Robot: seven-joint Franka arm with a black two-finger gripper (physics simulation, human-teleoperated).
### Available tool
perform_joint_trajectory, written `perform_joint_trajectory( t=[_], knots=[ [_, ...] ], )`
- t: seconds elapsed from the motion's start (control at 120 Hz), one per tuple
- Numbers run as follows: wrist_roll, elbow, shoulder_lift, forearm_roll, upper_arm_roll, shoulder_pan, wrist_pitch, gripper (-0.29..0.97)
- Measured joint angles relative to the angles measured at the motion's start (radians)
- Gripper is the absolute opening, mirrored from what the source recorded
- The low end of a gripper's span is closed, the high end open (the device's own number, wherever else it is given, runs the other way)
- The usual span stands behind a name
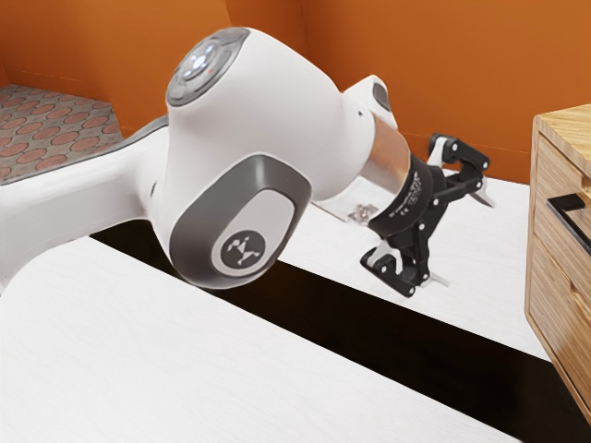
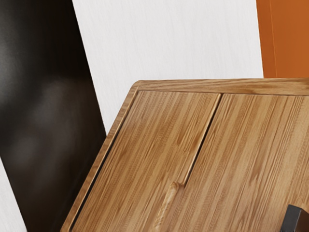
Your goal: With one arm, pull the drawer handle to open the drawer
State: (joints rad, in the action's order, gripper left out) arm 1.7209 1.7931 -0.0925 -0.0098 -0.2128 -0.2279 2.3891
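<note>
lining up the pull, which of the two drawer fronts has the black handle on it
The upper drawer front, just under the cabinet top: the black handle sits on it. The visible part of the lower drawer front is bare wood.

Illumination is bright, diffuse and even. The wooden cabinet [image 1: 559,277] is uniformly lit across its front. To the exterior view's left of the cabinet, the white arm [image 1: 277,101] carries soft highlights. Beside the cabinet, the black table strip [image 2: 43,121] shows a faint grey sheen.

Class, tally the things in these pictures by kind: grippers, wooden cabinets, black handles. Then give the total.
gripper: 1
wooden cabinet: 1
black handle: 1
Total: 3
</note>
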Motion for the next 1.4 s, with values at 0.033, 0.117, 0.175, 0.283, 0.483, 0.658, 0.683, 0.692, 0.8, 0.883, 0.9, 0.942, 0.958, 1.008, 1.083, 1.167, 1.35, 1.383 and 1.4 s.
perform_joint_trajectory(
  t=[0.033,0.117,0.175,0.283,0.483,0.658,0.683,0.692,0.8,0.883,0.9,0.942,0.958,1.008,1.083,1.167,1.35,1.383,1.4],
  knots=[
    [0.001,-0.004,0.004,0.003,-0.006,0.001,0.002,0.68],
    [0.004,-0.028,0.028,0.007,-0.013,-0.006,0.007,0.68],
    [0.005,-0.039,0.042,0.009,-0.017,-0.008,0.010,0.68],
    [0.008,-0.054,0.062,0.011,-0.019,-0.011,0.013,0.68],
    [0.011,-0.118,0.113,0.027,-0.037,0.003,0.016,0.68],
    [0.014,-0.138,0.142,0.037,-0.056,0.001,0.018,0.68],
    [0.015,-0.139,0.143,0.038,-0.057,-0.005,0.018,0.68],
    [0.015,-0.139,0.144,0.038,-0.057,-0.008,0.018,0.68],
    [0.017,-0.140,0.145,0.040,-0.055,-0.038,0.018,0.68],
    [0.017,-0.141,0.144,0.045,-0.054,-0.046,0.019,0.68],
    [0.018,-0.141,0.145,0.045,-0.053,-0.045,0.019,0.68],
    [0.018,-0.141,0.144,0.047,-0.053,-0.041,0.019,0.68],
    [0.018,-0.141,0.144,0.048,-0.053,-0.039,0.019,0.68],
    [0.019,-0.141,0.144,0.050,-0.052,-0.030,0.019,0.68],
    [0.019,-0.141,0.145,0.051,-0.051,-0.017,0.019,0.68],
    [0.020,-0.142,0.147,0.052,-0.051,-0.010,0.019,0.68],
    [0.019,-0.142,0.143,0.103,-0.052,-0.027,0.018,0.68],
    [0.019,-0.142,0.143,0.110,-0.052,-0.031,0.018,0.68],
    [0.018,-0.142,0.143,0.113,-0.052,-0.033,0.018,0.68]
  ],
)
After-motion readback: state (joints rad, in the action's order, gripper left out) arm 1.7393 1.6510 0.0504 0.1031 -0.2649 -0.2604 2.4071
